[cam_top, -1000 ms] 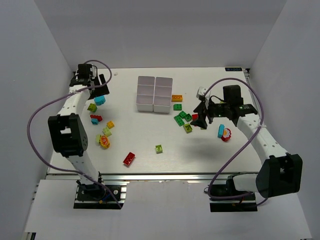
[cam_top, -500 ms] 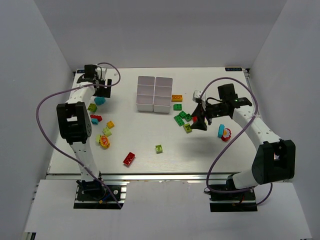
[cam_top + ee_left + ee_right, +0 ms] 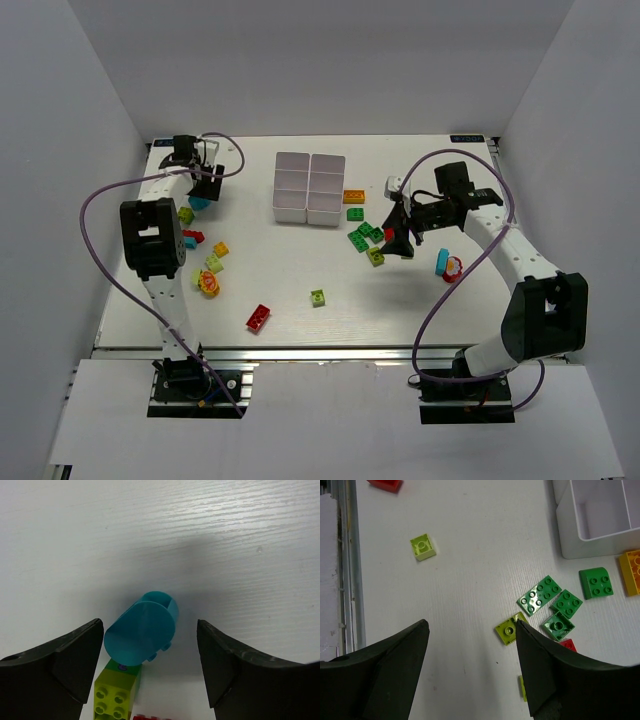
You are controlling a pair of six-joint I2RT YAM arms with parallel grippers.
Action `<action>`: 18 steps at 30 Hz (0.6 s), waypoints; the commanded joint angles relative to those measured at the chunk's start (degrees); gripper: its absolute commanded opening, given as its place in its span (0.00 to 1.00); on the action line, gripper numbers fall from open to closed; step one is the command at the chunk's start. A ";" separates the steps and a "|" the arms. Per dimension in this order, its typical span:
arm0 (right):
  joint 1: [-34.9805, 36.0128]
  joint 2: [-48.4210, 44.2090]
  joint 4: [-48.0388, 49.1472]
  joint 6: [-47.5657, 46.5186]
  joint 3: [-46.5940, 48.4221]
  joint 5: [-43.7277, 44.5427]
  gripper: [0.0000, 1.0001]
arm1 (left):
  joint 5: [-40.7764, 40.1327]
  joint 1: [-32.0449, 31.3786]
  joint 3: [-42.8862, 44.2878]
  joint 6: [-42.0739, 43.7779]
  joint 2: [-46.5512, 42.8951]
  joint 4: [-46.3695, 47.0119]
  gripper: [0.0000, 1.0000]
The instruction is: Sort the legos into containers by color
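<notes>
The white six-compartment tray (image 3: 305,216) stands at the back middle and looks empty; its corner shows in the right wrist view (image 3: 565,545). My left gripper (image 3: 204,183) is open, with a light blue brick (image 3: 200,201) on the table between its fingers (image 3: 149,625). That blue brick (image 3: 142,627) touches a lime brick (image 3: 116,692). My right gripper (image 3: 398,240) is open and empty (image 3: 471,625) above the table beside a lime brick (image 3: 507,630) and several dark green bricks (image 3: 539,596). An orange brick (image 3: 353,196) lies next to the tray.
On the left lie a red brick (image 3: 191,237), a yellow brick (image 3: 220,249), a lime brick (image 3: 213,264) and a red-and-yellow round piece (image 3: 209,286). A red brick (image 3: 258,318) and a lime brick (image 3: 317,297) lie near the front. A blue brick (image 3: 441,262) lies at the right.
My left gripper has swung right and nearer, to stand over the light blue brick. My right wrist has turned slightly; its gripper stays by the green bricks.
</notes>
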 commanded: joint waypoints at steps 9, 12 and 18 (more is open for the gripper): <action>-0.32 -0.64 1.49 2.21 1.62 -2.11 0.75 | 0.44 1.00 -1.87 -1.28 0.10 2.69 0.72; -0.32 -1.17 1.57 2.39 1.10 -2.29 0.75 | 0.97 1.18 -1.96 -2.16 0.10 3.22 0.64; -0.40 -2.57 2.01 2.48 -0.22 -2.11 0.75 | 5.10 1.35 -2.83 -5.67 -1.39 4.63 0.39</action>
